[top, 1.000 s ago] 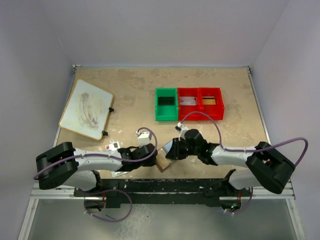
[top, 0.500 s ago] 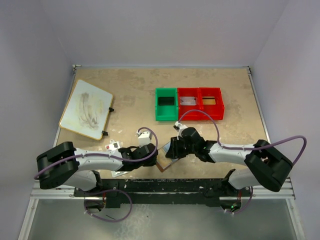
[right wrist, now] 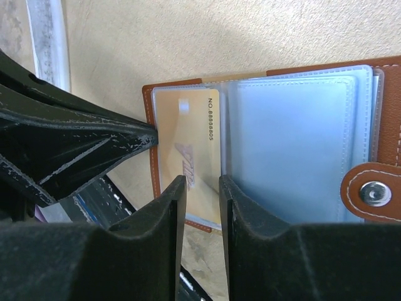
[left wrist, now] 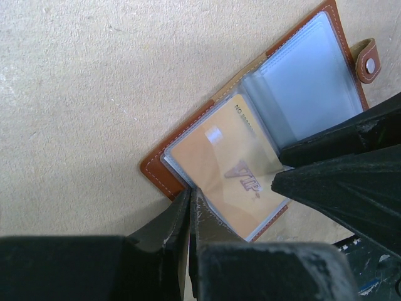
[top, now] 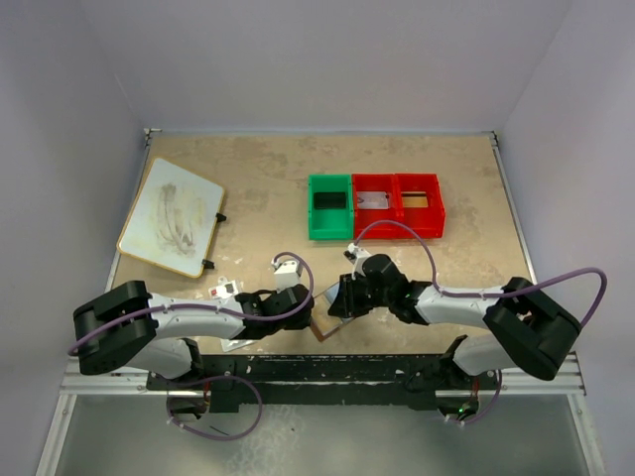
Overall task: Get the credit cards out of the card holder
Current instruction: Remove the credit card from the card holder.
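The card holder (left wrist: 158,170) lies open on the bench (left wrist: 94,94) with the shut-together left pincer (left wrist: 189,202) at its edge, and the pocketed golden credit card (right wrist: 188,125) runs lengthwise straight toward the slightly parted right pincer (right wrist: 202,188), the likelier one to draw it out.

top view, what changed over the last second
The right arm's fingers stayed over the brown leather folding card holder. Nothing was visibly taken hold of or let go. The left arm's fingers, the card holder and the red and green plastic bins stayed put.
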{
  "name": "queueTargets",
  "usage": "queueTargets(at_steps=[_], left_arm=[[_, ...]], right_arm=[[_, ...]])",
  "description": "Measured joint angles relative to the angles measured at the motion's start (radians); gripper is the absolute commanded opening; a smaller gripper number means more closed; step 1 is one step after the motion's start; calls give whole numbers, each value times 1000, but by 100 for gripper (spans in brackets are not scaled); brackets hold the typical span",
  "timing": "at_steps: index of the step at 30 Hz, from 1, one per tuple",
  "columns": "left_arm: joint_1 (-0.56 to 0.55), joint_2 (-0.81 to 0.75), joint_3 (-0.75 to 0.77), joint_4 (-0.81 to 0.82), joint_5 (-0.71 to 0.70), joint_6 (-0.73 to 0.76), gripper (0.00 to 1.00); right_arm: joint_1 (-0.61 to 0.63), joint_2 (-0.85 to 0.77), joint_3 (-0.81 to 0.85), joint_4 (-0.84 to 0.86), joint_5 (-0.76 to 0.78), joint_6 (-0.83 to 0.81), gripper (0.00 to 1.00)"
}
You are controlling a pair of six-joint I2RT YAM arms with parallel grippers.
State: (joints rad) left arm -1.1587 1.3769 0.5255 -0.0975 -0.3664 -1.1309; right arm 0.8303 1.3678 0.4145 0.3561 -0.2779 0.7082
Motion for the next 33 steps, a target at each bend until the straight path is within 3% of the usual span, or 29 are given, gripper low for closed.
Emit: queueTargets(at_steps=[8,12,16,18,21,33], left_arm=[[0,-1,0,0,0,0,0],[0,-1,1,3,-2,0,0],[0,0,2,3,-2,0,0],[0,0,5,2,-3,0,0],[0,-3,8,-2,-6,0,0],[0,-16,6,-18,-15,-1,1]], right_arm=[[3,0,7,-22,45,5,35],[5,0,10,-25,56,4,30],[3,14,10,-8,24,-8,17],[-2,36,10,7,13,-8,5],[-12,41,0,24,6,-5,1],[-5,-61,-73,64,7,64,0]])
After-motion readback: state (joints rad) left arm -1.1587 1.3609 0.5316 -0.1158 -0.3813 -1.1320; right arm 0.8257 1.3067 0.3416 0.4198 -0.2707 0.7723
